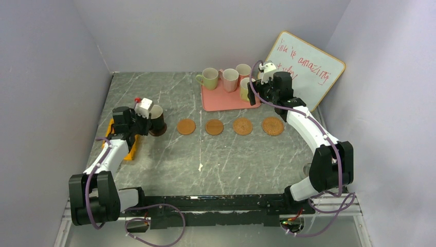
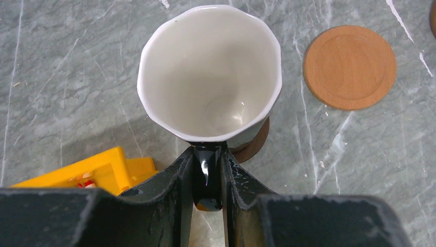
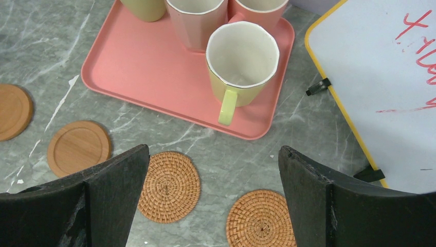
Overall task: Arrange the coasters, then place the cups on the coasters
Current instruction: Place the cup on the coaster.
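The left gripper point(image 2: 207, 154) has its jaws narrow, set against either side of the handle of the dark brown cup point(image 2: 211, 72). The cup stands upright on the dark brown coaster point(image 2: 255, 144), at the left end of the row in the top view. In the left wrist view the coaster shows only below and to the right of the cup's base, so the cup may sit a little off centre, though the angle makes that hard to judge. The step in hand looks like the release. The jaws should part evenly so neither finger turns the cup, and the arm should then back straight out along the handle's line, clear of the yellow object point(image 2: 103, 172) at lower left. The right gripper point(image 3: 214, 154) hangs wide and empty above the pale green cup point(image 3: 241, 56), which stands at the lower right of the pink tray point(image 3: 139, 67) with its handle pointing down the frame. A sound grasp there closes squarely on that handle and lifts clear of the tray rim before heading for one of the four bare orange-tan coasters point(image 1: 214, 126).
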Controlling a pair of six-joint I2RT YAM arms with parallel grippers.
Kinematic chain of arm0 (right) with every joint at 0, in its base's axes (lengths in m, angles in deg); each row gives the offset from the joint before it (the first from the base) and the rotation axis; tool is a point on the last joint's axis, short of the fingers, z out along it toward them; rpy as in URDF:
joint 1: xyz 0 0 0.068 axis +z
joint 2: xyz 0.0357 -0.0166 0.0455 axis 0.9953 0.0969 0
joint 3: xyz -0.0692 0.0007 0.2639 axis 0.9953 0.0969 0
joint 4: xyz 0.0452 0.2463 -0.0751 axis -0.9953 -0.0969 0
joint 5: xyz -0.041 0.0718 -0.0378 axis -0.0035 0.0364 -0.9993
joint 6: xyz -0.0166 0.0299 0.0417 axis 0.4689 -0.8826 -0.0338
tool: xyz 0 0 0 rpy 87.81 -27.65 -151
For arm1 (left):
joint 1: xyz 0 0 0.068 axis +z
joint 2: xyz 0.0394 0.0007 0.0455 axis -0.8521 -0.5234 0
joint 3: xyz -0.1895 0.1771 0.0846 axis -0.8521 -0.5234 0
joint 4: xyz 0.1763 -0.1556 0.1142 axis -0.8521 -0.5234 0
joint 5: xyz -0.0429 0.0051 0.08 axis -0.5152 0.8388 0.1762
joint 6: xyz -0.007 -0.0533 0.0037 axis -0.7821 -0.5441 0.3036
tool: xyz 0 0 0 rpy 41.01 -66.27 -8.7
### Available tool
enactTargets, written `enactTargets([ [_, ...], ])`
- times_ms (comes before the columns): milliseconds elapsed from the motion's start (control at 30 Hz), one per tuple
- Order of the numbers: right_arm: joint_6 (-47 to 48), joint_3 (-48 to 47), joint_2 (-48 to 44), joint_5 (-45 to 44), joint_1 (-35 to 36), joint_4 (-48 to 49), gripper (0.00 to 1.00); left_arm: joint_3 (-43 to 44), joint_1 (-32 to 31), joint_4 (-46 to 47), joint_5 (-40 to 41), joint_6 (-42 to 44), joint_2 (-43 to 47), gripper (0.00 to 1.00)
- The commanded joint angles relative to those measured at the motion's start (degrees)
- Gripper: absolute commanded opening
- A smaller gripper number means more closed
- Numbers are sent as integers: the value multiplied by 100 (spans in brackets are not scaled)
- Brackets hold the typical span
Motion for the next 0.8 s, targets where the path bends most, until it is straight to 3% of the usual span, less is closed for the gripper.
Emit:
enactTargets([
  [0, -15, -1, -204, 87, -29, 193, 100, 224, 40, 273, -175, 35, 183, 31],
  [767, -42, -1, -125, 131, -7, 186, 100, 360, 66, -154, -268, 225, 216, 30],
])
